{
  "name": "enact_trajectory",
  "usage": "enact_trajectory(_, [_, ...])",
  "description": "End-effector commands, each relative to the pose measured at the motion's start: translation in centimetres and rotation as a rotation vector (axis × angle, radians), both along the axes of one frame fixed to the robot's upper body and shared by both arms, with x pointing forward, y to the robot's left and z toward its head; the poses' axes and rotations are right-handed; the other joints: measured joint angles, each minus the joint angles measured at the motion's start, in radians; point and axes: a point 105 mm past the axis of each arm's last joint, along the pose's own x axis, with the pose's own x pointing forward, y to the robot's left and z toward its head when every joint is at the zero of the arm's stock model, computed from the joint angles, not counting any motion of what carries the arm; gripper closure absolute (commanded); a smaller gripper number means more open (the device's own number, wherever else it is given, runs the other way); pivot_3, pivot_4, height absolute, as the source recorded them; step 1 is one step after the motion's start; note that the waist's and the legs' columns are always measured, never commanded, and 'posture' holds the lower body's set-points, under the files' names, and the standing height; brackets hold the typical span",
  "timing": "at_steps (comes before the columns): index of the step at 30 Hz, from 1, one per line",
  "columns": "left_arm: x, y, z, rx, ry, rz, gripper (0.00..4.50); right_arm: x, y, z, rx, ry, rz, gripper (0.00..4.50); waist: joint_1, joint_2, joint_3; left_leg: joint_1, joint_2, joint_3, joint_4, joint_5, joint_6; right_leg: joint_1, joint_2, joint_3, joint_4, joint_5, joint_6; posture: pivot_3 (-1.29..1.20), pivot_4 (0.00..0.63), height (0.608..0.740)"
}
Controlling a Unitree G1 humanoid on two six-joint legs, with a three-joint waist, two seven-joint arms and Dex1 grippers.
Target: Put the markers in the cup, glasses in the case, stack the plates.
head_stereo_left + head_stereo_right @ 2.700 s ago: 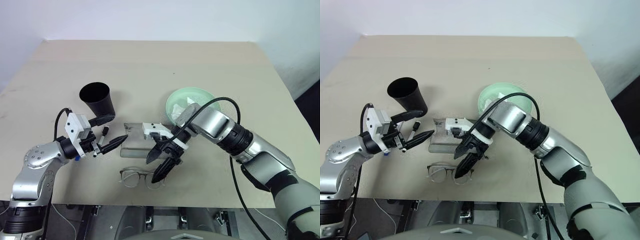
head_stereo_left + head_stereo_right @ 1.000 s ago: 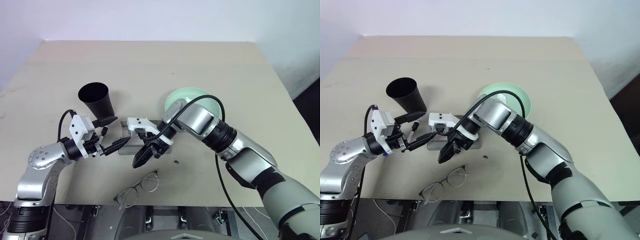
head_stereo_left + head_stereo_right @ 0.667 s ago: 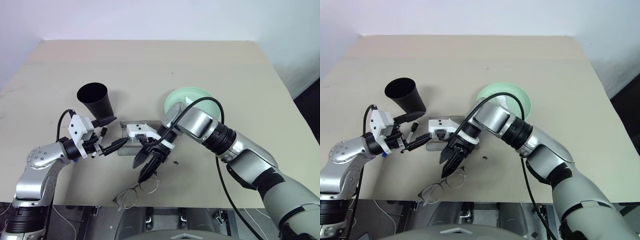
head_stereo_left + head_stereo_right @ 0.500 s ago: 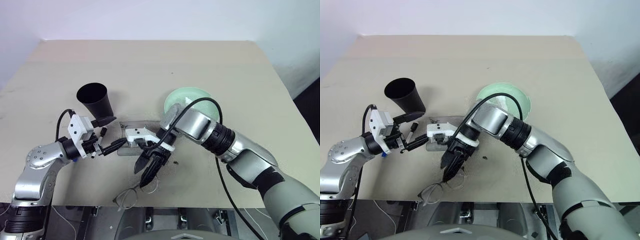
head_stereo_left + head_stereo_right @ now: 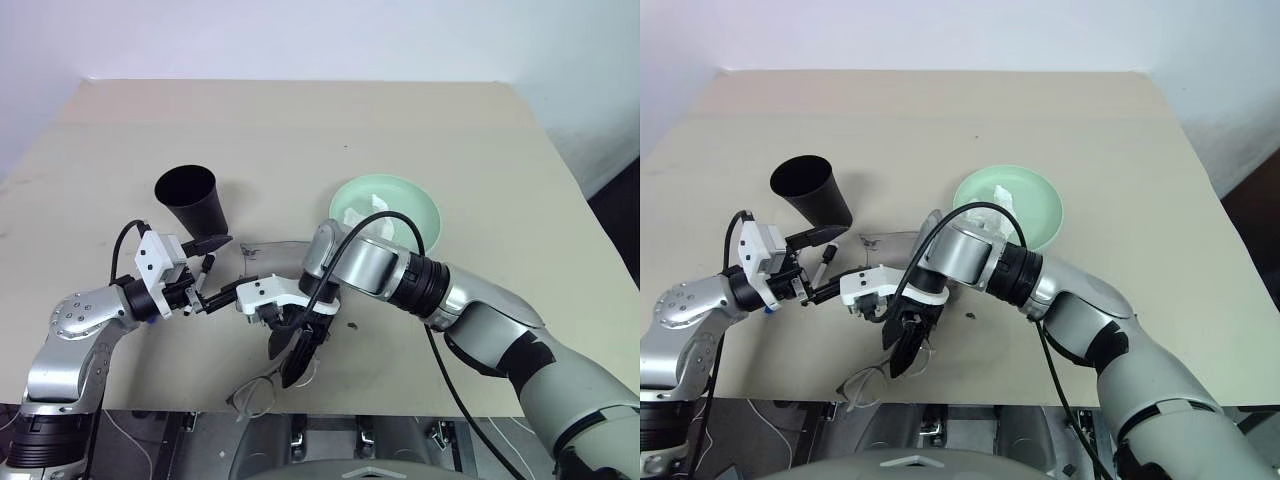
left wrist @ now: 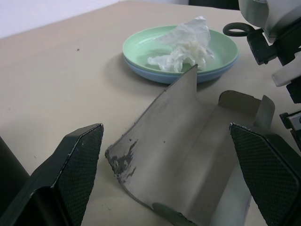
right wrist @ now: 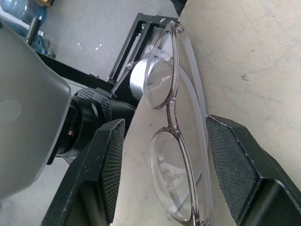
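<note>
At the near edge of the table (image 5: 480,130) the glasses (image 5: 262,389) lie partly over the rim, one lens hanging past it. The right gripper (image 5: 292,360) points down at them, its black fingers (image 7: 235,174) spread apart on either side of the frame, holding nothing. Just behind it sits the grey case (image 6: 188,155), lying open. The left gripper (image 6: 174,179) faces the case from the left, spread wide and empty. A marker (image 5: 205,270) lies by that gripper, beside the base of the black cup (image 5: 190,200), which stands a little further back on the left. Further off to the right, the mint plate (image 5: 420,205) rests on the blue plate (image 6: 160,77), with a crumpled tissue (image 6: 186,47) in it.
</note>
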Motion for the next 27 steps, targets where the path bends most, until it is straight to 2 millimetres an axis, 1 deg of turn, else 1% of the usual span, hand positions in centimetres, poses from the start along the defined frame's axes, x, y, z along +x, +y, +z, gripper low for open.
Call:
enact_trajectory(1, [-0.26, 0.15, 1.03, 0.008, -0.039, -0.001, 0.0, -0.51, 0.52, 0.47, -0.004, -0.017, 0.059, 1.63, 0.0, 0.0, 0.0, 0.0, 0.0, 0.0, 0.0, 0.0, 0.0, 0.0, 0.0, 0.0, 0.0, 0.0, 0.0, 0.0, 0.15, 0.681])
enact_trajectory(4, [-0.26, 0.16, 1.07, 0.007, -0.041, 0.001, 0.0, -0.62, 0.51, 0.34, -0.016, -0.007, 0.063, 1.63, 0.0, 0.0, 0.0, 0.0, 0.0, 0.0, 0.0, 0.0, 0.0, 0.0, 0.0, 0.0, 0.0, 0.0, 0.0, 0.0, 0.15, 0.681])
enact_trajectory(5, [-0.28, 0.21, 1.05, 0.008, -0.04, 0.003, 0.0, -0.71, 0.49, 0.31, -0.021, 0.003, 0.061, 1.8, 0.0, 0.0, 0.0, 0.0, 0.0, 0.0, 0.0, 0.0, 0.0, 0.0, 0.0, -0.001, 0.0, 0.0, 0.0, 0.0, 0.15, 0.681])
enact_trajectory(7, [-0.32, 0.25, 0.98, 0.01, -0.039, 0.004, 0.0, -0.76, 0.46, 0.27, -0.025, 0.01, 0.059, 2.21, 0.0, 0.0, 0.0, 0.0, 0.0, 0.0, 0.0, 0.001, -0.001, 0.0, 0.0, -0.001, 0.0, 0.0, 0.0, 0.0, 0.15, 0.681])
enact_trajectory(8, [-0.32, 0.24, 0.95, 0.01, -0.039, 0.003, 0.0, -0.75, 0.45, 0.27, -0.025, 0.01, 0.058, 2.49, 0.0, 0.0, 0.0, 0.0, 0.0, 0.0, 0.0, 0.001, -0.001, 0.0, 0.0, -0.001, 0.0, 0.0, 0.0, 0.0, 0.15, 0.681])
enact_trajectory(12, [-0.33, 0.14, 0.92, 0.006, -0.038, 0.003, 0.0, -0.71, 0.5, 0.33, -0.023, 0.006, 0.057, 3.81, 0.0, 0.0, 0.0, 0.0, 0.0, 0.0, 0.0, 0.001, -0.001, 0.0, 0.0, -0.001, 0.0, 0.0, 0.0, 0.0, 0.15, 0.681])
enact_trajectory(22, [-0.22, 0.15, 0.95, 0.008, -0.04, 0.002, 0.0, -0.74, 0.62, 0.3, -0.029, 0.026, 0.029, 3.81, 0.0, 0.0, 0.0, 0.0, 0.0, 0.0, 0.0, 0.001, -0.001, 0.0, 0.0, -0.002, 0.0, 0.0, 0.0, 0.0, 0.15, 0.681])
enact_trajectory(25, [-0.2, 0.12, 0.99, 0.007, -0.042, 0.001, 0.0, -0.81, 0.69, 0.3, -0.034, 0.043, 0.009, 4.35, 0.0, 0.0, 0.0, 0.0, 0.0, 0.0, 0.0, 0.001, -0.001, 0.0, 0.0, -0.002, 0.0, 0.0, 0.0, 0.0, 0.15, 0.681])
enact_trajectory(26, [-0.18, 0.11, 1.0, 0.007, -0.042, 0.001, 0.0, -0.8, 0.7, 0.28, -0.037, 0.049, 0.002, 4.45, 0.0, 0.0, 0.0, 0.0, 0.0, 0.0, 0.0, 0.001, -0.001, 0.0, 0.0, -0.002, 0.0, 0.0, 0.0, 0.0, 0.15, 0.681])
enact_trajectory(27, [-0.18, 0.11, 1.02, 0.006, -0.043, 0.001, 0.0, -0.78, 0.71, 0.27, -0.038, 0.052, -0.003, 4.45, 0.0, 0.0, 0.0, 0.001, 0.0, 0.0, 0.0, 0.001, -0.001, 0.0, 0.0, -0.002, 0.0, 0.0, 0.0, 0.0, 0.15, 0.681])
